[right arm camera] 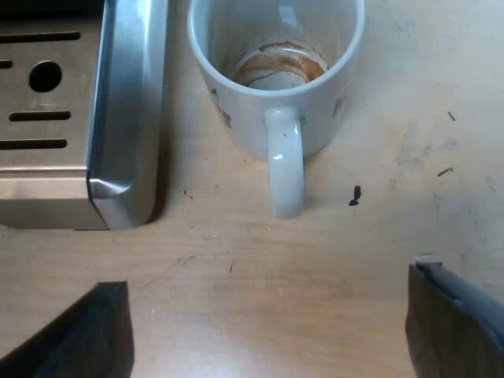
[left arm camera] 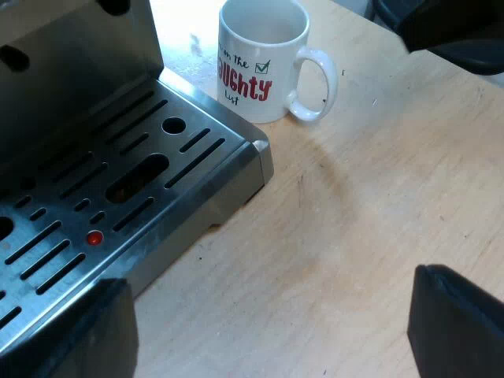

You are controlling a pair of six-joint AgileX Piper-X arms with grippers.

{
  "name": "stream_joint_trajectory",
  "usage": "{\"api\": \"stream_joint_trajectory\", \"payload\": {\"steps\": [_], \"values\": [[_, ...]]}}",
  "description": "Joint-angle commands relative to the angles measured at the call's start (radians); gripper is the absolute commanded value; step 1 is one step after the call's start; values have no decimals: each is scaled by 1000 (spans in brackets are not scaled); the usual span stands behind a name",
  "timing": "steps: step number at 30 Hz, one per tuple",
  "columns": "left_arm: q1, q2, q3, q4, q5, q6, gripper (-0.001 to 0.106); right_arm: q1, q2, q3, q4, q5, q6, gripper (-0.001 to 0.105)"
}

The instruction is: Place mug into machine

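The wooden counter (left arm camera: 370,236) carries the machine (left arm camera: 71,71) with its slotted steel tray (left arm camera: 118,185). Just beside the tray's corner stands the white mug (left arm camera: 260,67), upright, red-and-black lettered, a brown ring inside. Left tool (left arm camera: 272,331) and right tool (right arm camera: 268,331) are spread, holding nothing.

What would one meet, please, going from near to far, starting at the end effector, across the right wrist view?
right end effector → wooden table → mug handle → mug, its inside stained with coffee.
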Motion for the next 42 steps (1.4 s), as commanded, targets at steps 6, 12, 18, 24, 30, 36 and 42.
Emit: {"api": "stream_joint_trajectory", "payload": {"steps": [6, 12, 18, 24, 30, 36, 42], "values": [[-4, -3, -9, -16, 1, -13, 72, 3, 110, -8, -108, 12, -5, 71], [-4, -3, -9, -8, 30, -13, 72, -1, 213, -8, -195, 5, -21, 71], [-4, -3, -9, -8, 44, -13, 72, -4, 295, -8, -253, 5, -46, 71], [-4, -3, -9, -8, 44, -13, 72, -39, 347, -8, -301, -20, -46, 71], [-4, -3, -9, -8, 44, -13, 72, -73, 382, -8, -323, -55, -78, 71], [-4, -3, -9, -8, 44, -13, 72, -73, 426, -8, -360, -55, -81, 71], [-4, -3, -9, -8, 44, -13, 72, -73, 433, -8, -360, -25, -81, 64]]}}
